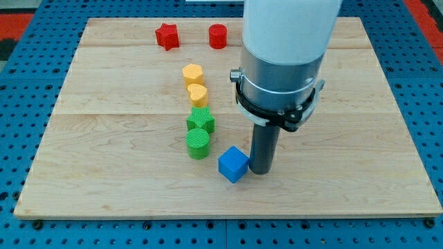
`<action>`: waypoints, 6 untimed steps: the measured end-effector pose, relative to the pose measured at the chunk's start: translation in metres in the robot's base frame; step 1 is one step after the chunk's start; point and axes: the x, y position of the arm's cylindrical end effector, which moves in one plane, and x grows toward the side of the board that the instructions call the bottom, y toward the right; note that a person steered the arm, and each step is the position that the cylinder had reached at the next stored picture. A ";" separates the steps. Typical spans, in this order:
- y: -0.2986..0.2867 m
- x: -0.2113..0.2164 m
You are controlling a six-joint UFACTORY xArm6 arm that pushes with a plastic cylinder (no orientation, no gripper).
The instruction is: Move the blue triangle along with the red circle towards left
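Note:
The red circle point(217, 36) sits near the view's top, left of the arm's body. No blue triangle shows; the arm's wide body point(284, 48) hides part of the board's top right. My tip point(261, 171) rests on the board point(104, 138) low in the middle, touching or almost touching the right side of a blue cube point(233, 164). The tip is far below the red circle.
A red star point(166, 36) lies left of the red circle. A column runs down the middle: yellow hexagon point(192, 73), yellow heart point(197, 95), green star point(201, 122), green circle point(198, 144). The blue cube lies just below right of the green circle.

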 end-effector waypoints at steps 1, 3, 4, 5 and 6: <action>-0.024 0.015; -0.047 0.029; -0.033 0.023; -0.033 0.020; -0.033 0.021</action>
